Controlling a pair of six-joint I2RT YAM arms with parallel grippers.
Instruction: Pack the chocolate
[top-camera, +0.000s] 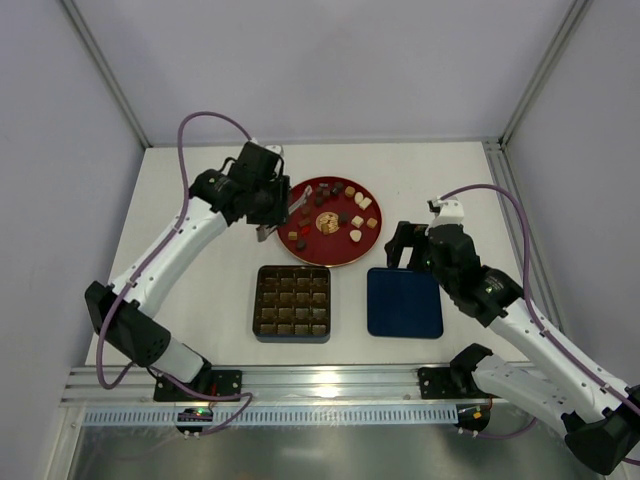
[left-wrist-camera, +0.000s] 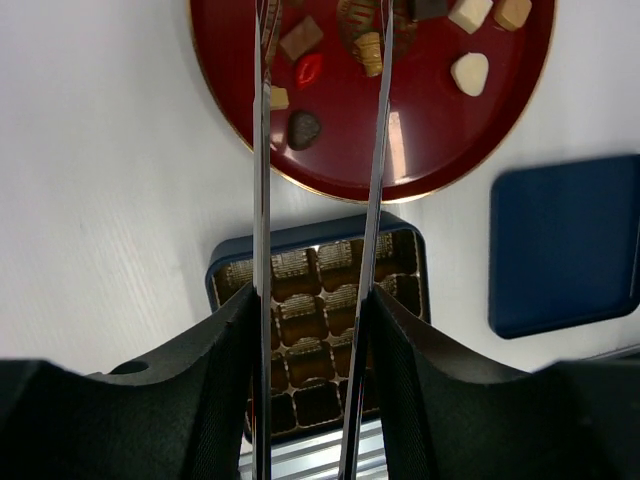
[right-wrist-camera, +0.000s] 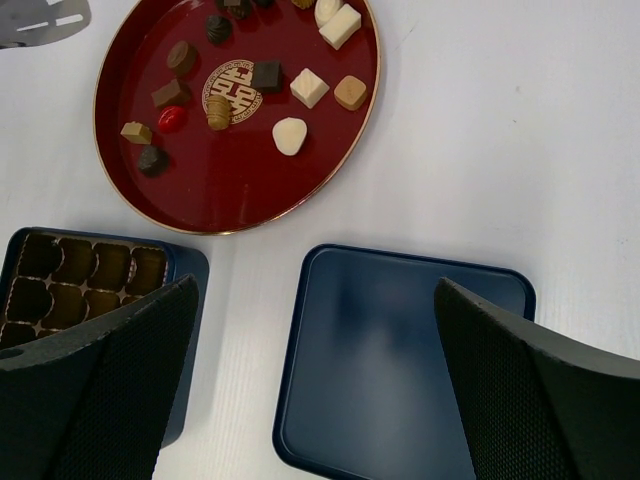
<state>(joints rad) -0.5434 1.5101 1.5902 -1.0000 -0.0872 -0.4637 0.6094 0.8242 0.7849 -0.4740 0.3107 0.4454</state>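
Left fingers (left-wrist-camera: 215, 400) are closed narrow on metal tweezers (left-wrist-camera: 263, 200), one pad on each blade. The blades are apart and their tips leave the wrist view at the top edge, so I cannot tell if a piece sits between them. My right fingers (right-wrist-camera: 110, 380) are wide, holding nothing, and hang above the dark blue lid (right-wrist-camera: 400, 340).

Progress: I judge it is at the very start. The chocolate (right-wrist-camera: 308, 87) is all on the red plate (right-wrist-camera: 240, 185), as loose pieces (dark, cream, a red one) spread around the gold emblem (right-wrist-camera: 232, 88). The box (right-wrist-camera: 190, 262) stands open on the desk (right-wrist-camera: 500, 150), on the near side of the plate. Every cell I can see looks empty, w/ only gold liner. Some cells are hidden behind my own fingers, so I am not 100% sure. Left to do: carry the pieces one by one into the cells, then prob. put the lid on.

Around: the lid lies flat just beside the box, on its right, rim up as it seems, and covers no cell. In the top view the tweezers point over the left part of the plate. Nothing lies btw plate and box. Risks: the pieces at the plate's left side sit close together, so a neighbour can get pushed. The emblem is not a piece, so I do not grab it.
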